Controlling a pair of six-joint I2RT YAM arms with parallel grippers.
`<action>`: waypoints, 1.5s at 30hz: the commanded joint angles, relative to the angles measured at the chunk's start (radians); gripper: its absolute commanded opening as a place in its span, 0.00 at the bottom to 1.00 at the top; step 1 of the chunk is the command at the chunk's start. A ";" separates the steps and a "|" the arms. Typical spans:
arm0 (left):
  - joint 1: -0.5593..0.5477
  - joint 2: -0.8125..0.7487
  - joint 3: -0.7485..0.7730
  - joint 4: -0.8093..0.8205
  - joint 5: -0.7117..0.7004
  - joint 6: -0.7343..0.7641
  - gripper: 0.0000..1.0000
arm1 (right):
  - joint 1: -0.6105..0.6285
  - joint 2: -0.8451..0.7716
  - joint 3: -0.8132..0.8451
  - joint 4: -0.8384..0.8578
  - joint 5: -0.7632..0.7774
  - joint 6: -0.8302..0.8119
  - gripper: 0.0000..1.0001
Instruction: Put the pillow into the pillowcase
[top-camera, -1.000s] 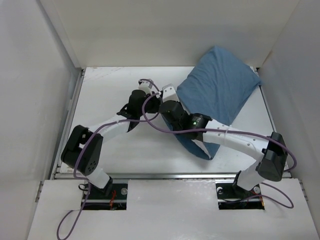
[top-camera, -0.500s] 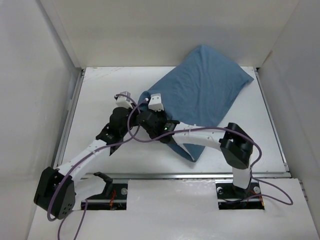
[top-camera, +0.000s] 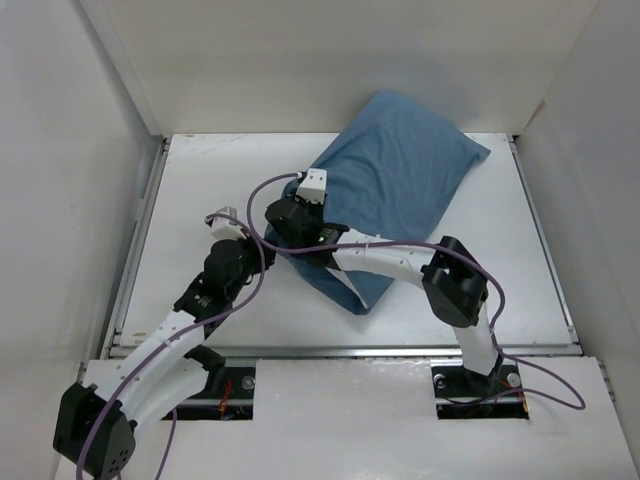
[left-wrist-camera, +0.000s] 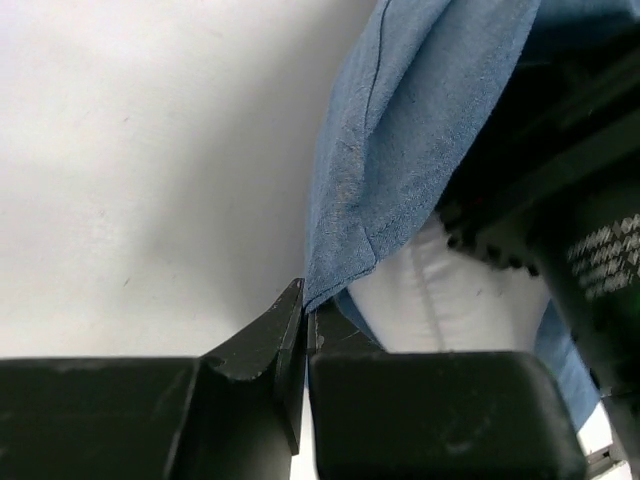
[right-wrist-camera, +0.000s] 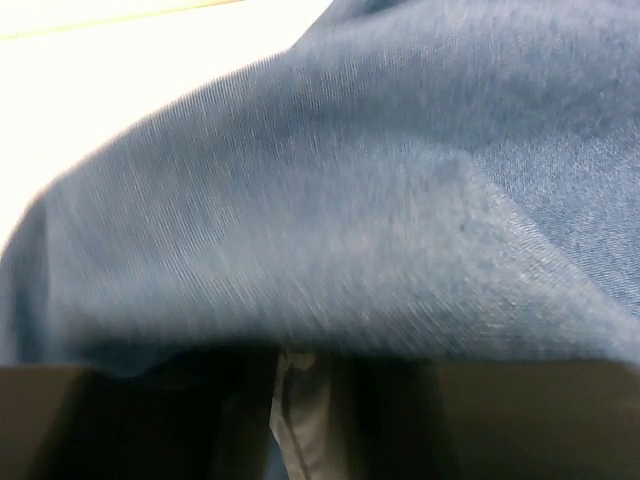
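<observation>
My left gripper (left-wrist-camera: 305, 303) is staying clamped on the hem of the pillowcase (top-camera: 400, 170), having dragged it leftward over the table (top-camera: 200, 180). The pillow (left-wrist-camera: 420, 300) is showing white just inside the mouth. My right gripper (top-camera: 288, 216) is burrowing there in blurred cloth, its fingers slightly spread.

Left arm (top-camera: 180, 320) reaches forward, its pincer (left-wrist-camera: 305, 320) clamped on the pillowcase (left-wrist-camera: 400, 120) hem. Right arm (top-camera: 390, 262) folds leftward, its pincer (right-wrist-camera: 295, 390) under the fabric, jaws slightly open.
</observation>
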 joint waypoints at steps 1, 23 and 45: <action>-0.007 -0.092 -0.018 -0.108 -0.022 -0.034 0.00 | -0.118 0.026 0.067 0.116 0.124 0.016 0.37; 0.085 0.083 0.097 -0.148 -0.178 -0.092 0.59 | -0.031 -0.331 0.057 -0.284 -1.436 -0.381 1.00; 0.085 0.084 -0.141 0.329 0.222 -0.152 0.33 | -0.031 -0.276 -0.014 -0.295 -0.747 -0.492 0.53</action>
